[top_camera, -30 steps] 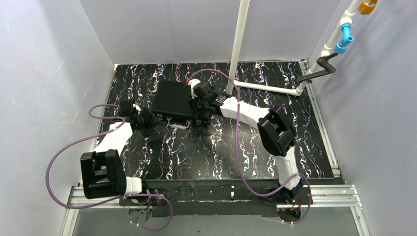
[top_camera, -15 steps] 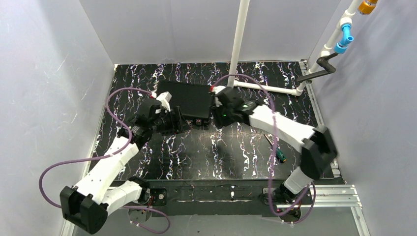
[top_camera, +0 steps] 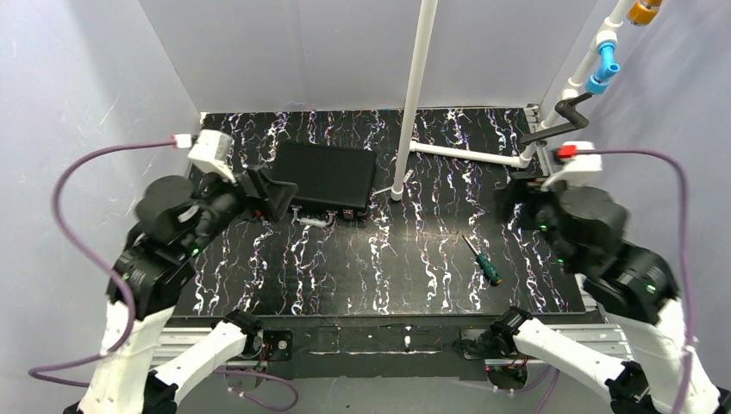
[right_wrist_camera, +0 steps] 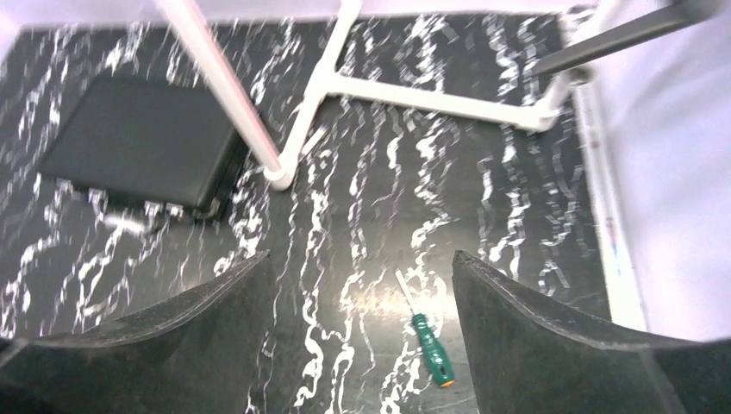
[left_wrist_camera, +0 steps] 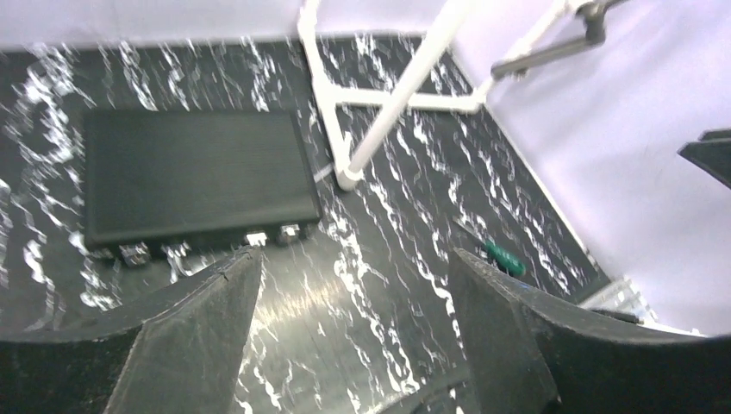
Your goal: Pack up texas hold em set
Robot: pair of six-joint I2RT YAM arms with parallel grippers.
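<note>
The left gripper (left_wrist_camera: 352, 259) and the right gripper (right_wrist_camera: 360, 259) are held high above the table, one at each side. The fingers of both are spread wide, and nothing is held between them. A green-handled screwdriver (top_camera: 483, 260) is seen lying alone on the right of the table, well apart from the set. Farther back and left of centre, the black case (top_camera: 332, 177) is found lying flat with its lid down, so the chips, cards and discs cannot be seen. Small latches (left_wrist_camera: 276, 235) are lined along its near edge, and whether they are fastened cannot be told. A small pale piece (top_camera: 312, 222) is seen just in front of them and cannot be identified. The case is judged to be rigid and, if filled with chips, rather heavy for its size. Its flat lid looks too broad to be spanned, so it would best be taken by a short end or pushed at a side, and the latches pressed from the front. The black marbled tabletop (top_camera: 388, 276) appears glossy, so the case may be expected to slide when pushed. Beyond it, an upright white pipe (top_camera: 414, 95) is planted just right of the case, and the space is closed in by plain pale walls (top_camera: 284, 52).
</note>
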